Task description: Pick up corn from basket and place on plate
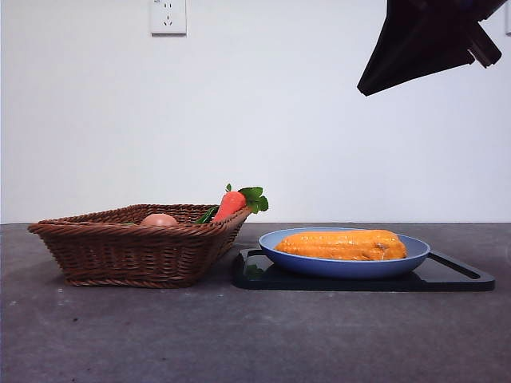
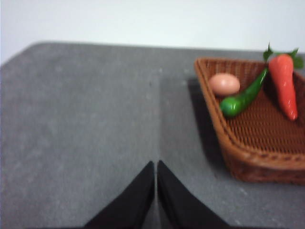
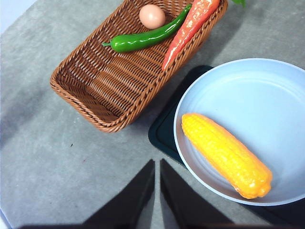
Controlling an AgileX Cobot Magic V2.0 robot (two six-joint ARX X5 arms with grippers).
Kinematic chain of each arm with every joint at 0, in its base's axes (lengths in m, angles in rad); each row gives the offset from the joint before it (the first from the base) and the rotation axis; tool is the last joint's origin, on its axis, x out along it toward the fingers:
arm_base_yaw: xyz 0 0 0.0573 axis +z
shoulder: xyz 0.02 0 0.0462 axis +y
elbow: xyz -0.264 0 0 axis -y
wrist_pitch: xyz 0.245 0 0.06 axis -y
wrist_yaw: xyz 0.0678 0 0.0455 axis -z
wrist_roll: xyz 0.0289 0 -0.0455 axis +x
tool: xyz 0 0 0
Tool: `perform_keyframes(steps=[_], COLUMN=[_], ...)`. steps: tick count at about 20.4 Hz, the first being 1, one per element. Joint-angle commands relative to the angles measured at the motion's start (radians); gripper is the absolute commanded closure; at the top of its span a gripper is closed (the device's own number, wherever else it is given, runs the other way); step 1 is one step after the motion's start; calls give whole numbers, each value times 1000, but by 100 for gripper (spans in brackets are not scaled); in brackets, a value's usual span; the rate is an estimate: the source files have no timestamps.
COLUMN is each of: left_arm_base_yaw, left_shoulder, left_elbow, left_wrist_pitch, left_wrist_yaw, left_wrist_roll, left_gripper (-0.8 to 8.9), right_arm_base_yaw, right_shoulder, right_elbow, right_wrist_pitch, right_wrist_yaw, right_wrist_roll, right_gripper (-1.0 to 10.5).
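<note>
The corn point(image 1: 342, 245) point(image 3: 226, 154), a long orange-yellow cob, lies flat in the light-blue plate point(image 1: 303, 262) point(image 3: 248, 95). Left of the plate stands the brown wicker basket point(image 1: 120, 255) point(image 3: 100, 76) point(image 2: 248, 148). My right gripper point(image 3: 157, 164) hangs high above the table near the plate's edge, shut and holding nothing; in the front view it shows as a dark shape point(image 1: 431, 40) at the top right. My left gripper point(image 2: 156, 167) is shut over bare table, off to the side of the basket.
In the basket lie a red-orange carrot point(image 1: 231, 203) point(image 3: 190, 28) point(image 2: 284, 83), a green pepper point(image 3: 143, 39) point(image 2: 243, 98) and a tan egg point(image 1: 159, 219) point(image 3: 152, 15) point(image 2: 224, 84). A flat black tray point(image 1: 455, 275) point(image 3: 162, 131) sits under the plate.
</note>
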Motion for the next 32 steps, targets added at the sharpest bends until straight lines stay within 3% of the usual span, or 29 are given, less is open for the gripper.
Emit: perform_keyframes(steps=[1, 17, 20, 22, 23, 25, 28, 32], left_arm_base_yaw=[3, 3, 3, 3, 3, 3, 3, 3], left_shoulder=[-14, -14, -14, -14, -14, -14, -14, -14], left_elbow=[-11, -11, -11, -11, -11, -11, -11, -11], left_wrist_pitch=[-55, -53, -52, -52, -52, -53, -53, -53], left_wrist_yaw=[-2, -1, -1, -1, -1, -1, -1, -1], left_wrist_roll=[-5, -4, -4, -4, -4, -4, -4, -4], left_gripper=[806, 806, 806, 806, 806, 806, 806, 806], right_arm_base_yaw=[5, 4, -1, -34, -50, -93, -215, -366], right_shoulder=[8, 8, 7, -24, -46, -134, -329, -603], right_elbow=[8, 8, 7, -1, -17, -100, -318, -541], right_wrist_pitch=[11, 56, 73, 110, 134, 240, 465, 529], right_wrist_yaw=[0, 0, 77, 214, 243, 235, 235, 238], right_wrist_roll=[6, 3, -89, -142, -160, -174, -131, -117], right_gripper=[944, 944, 944, 944, 944, 944, 944, 944])
